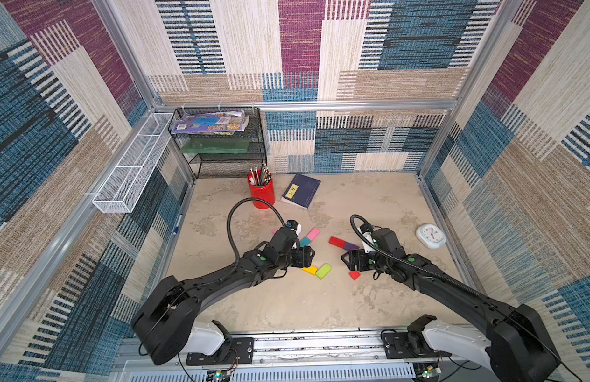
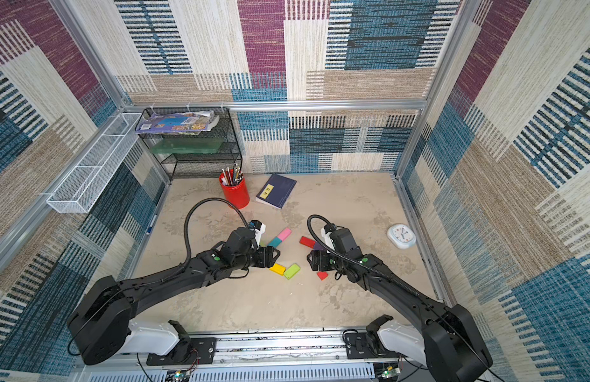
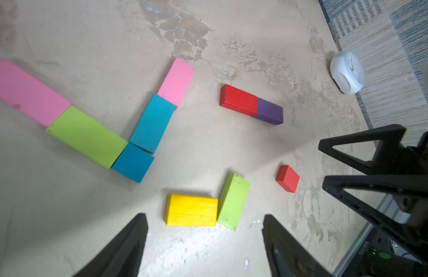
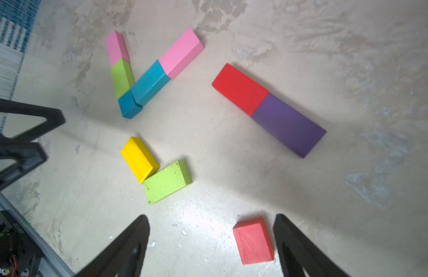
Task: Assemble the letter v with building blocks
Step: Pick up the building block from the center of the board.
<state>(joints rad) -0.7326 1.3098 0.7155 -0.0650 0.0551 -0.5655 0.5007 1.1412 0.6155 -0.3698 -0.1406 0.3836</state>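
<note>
Flat, solid-coloured building blocks (image 1: 324, 270) lie on the surface (image 3: 64, 227). A teal square (image 3: 133, 163) tips a V: from it a lime green block (image 3: 87, 136) then a pink block (image 3: 26, 92) run one way, and a teal block (image 3: 152, 123) then another pink block (image 3: 175, 82) the other. Apart from the teal square lie a yellow block (image 3: 191, 210) touching a second lime block (image 3: 233, 201), a red block (image 3: 238, 99) butting a purple block (image 3: 268, 111), and a small red square (image 4: 253, 241). The left tool (image 3: 204, 215) and right tool (image 4: 211, 215) both gape, empty.

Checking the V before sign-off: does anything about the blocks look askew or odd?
One arm is slightly kinked: the pink block steps sideways off the teal block it touches, so their edges don't line up. Nothing looks damaged.
</note>
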